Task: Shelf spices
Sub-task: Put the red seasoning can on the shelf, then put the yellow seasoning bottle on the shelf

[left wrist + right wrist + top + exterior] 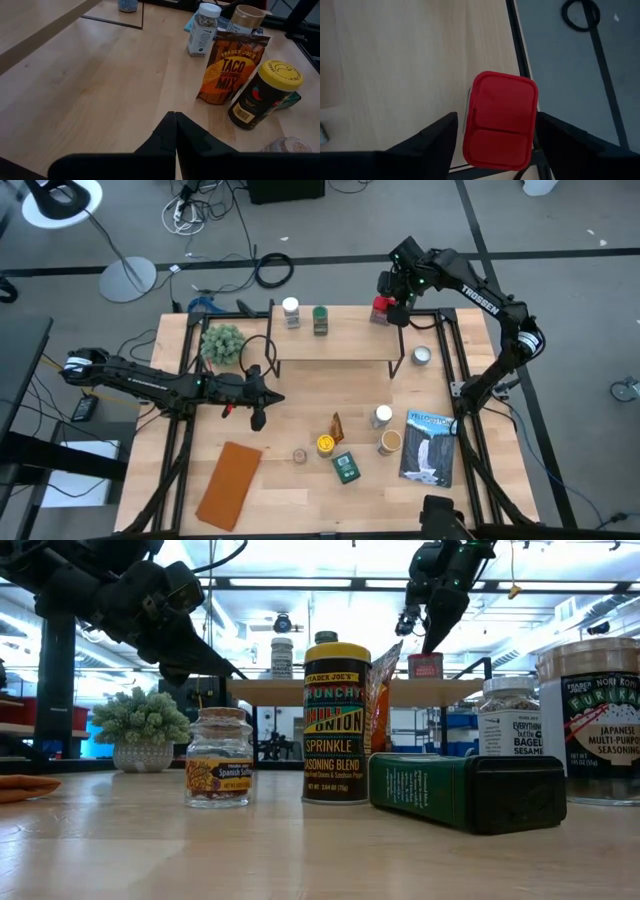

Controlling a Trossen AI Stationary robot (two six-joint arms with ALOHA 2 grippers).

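Note:
The shelf [330, 348] carries a white-lidded jar [291, 312], a green-lidded jar [320, 320] and, standing at its right end, a red box [381, 307]. My right gripper [496, 122] hovers open just above that red box [501, 120], one finger on each side of it; in the low view the fingers [430, 635] end above the box [425, 665]. My left gripper [258, 416] is shut and waits over the table's left half. Near the front stand a yellow-lidded can [327, 444], an amber packet [337, 425], a dark tin [346, 467] lying flat, and other jars [384, 430].
A small potted plant [222, 342] stands left of the shelf. A brown pad [230, 483] lies at the near left, a blue-and-white book [430, 445] at the near right. A small round tin [421, 356] sits right of the shelf's leg. Bare wood lies under my left gripper [175, 131].

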